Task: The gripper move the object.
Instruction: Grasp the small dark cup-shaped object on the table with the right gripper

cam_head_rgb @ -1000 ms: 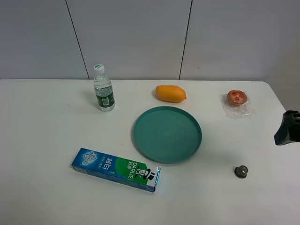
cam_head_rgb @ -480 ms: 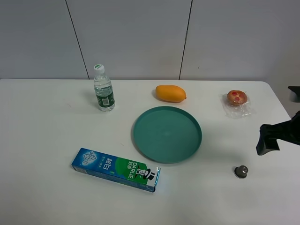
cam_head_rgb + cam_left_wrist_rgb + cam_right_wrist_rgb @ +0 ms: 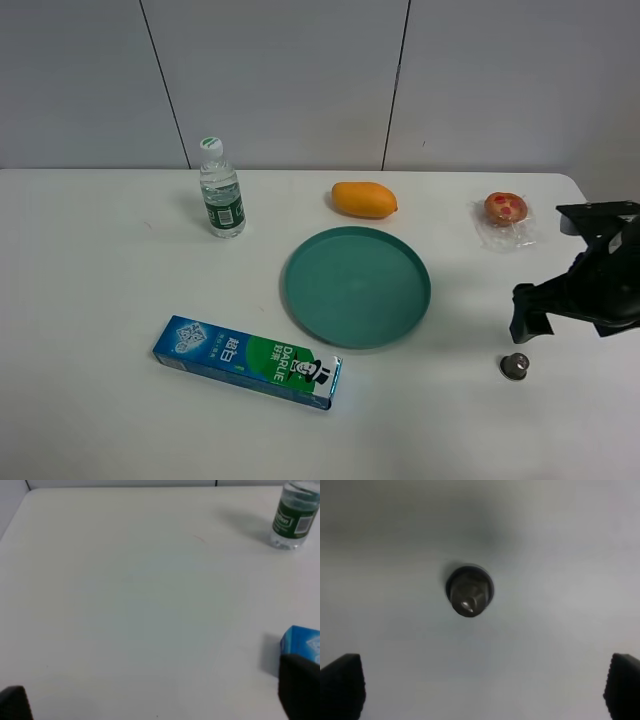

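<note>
White tabletop (image 3: 100, 300) runs up to a wall of pale grey panels, and everything stands on it. Over its right edge hangs the right gripper (image 3: 481, 690), a black claw on a dark arm, its jaws spread wide and holding nothing. The left gripper (image 3: 156, 696) is seen only through its own wrist camera, and its jaws are likewise apart and hold nothing.

Well off from the right jaws, toward the middle of the tabletop, lies the round green plate (image 3: 300, 290), rim up, its whole inner face showing. The blue and green toothpaste box (image 3: 247, 362) lies flat farther out on that side, and one end of it sits just beside a finger of the left jaws. Well ahead of the left jaws the clear bottle (image 3: 221, 190) stands upright, white cap on, green label round it; I cannot tell how full it is. The orange mango (image 3: 364, 199) lies beyond the plate. The wrapped bun (image 3: 507, 212) lies near the right jaws, on their wall side.

The object (image 3: 515, 366) sits just below the right jaws, about midway between the two fingers and touching neither. Its round rim rests on the tabletop and its narrower crown points straight up, so its axis is upright.
</note>
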Robot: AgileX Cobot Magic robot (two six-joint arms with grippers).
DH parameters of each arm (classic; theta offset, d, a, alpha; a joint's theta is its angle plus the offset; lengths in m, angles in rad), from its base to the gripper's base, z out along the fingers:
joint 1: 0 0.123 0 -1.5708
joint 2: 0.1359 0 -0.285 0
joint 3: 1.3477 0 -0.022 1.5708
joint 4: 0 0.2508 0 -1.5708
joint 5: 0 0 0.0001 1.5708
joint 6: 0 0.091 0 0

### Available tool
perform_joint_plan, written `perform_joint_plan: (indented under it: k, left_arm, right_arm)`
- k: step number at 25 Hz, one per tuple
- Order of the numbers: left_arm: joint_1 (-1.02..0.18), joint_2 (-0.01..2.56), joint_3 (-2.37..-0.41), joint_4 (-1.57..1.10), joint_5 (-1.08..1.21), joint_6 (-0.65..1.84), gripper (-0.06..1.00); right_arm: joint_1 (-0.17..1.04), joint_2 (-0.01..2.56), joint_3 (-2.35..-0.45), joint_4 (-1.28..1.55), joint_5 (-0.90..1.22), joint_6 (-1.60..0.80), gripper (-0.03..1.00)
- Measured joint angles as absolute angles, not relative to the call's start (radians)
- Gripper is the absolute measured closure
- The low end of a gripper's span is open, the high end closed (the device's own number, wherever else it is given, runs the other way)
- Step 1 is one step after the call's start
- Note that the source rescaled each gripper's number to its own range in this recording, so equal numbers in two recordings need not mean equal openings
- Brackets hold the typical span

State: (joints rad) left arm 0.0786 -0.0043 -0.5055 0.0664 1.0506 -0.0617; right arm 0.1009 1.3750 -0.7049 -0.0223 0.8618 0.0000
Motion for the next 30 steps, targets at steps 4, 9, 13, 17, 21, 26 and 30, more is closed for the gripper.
perform_joint_plan:
  k: [4, 9, 13, 17, 21, 26, 30]
  left_arm:
    - [0.079, -0.004, -0.506, 0.066, 1.051, -0.062, -0.06]
    - [0.079, -0.004, -0.506, 0.066, 1.051, -0.062, -0.06]
    - [0.079, -0.004, -0.506, 0.066, 1.051, -0.062, -0.06]
    - [0.079, -0.004, -0.506, 0.066, 1.051, -0.062, -0.06]
    - [0.079, -0.004, -0.506, 0.066, 1.051, -0.062, -0.06]
    - [0.079, -0.004, -0.506, 0.066, 1.051, -0.062, -0.06]
    - [0.079, -0.004, -0.506, 0.066, 1.051, -0.062, -0.06]
  right_arm:
    - [0.114, 1.456, -0.705, -0.022, 0.835, 0.000, 0.01]
    - [0.119, 1.480, -0.705, -0.031, 0.818, 0.000, 0.01]
    - [0.159, 1.480, -0.664, -0.092, 0.741, 0.000, 0.04]
    - [0.183, 1.485, -0.570, -0.102, 0.633, 0.000, 0.06]
    - [0.183, 1.485, -0.531, -0.102, 0.575, 0.000, 0.06]
    - [0.183, 1.485, -0.531, -0.103, 0.511, 0.000, 0.06]
    - [0.183, 1.529, -0.531, -0.105, 0.472, 0.000, 0.07]
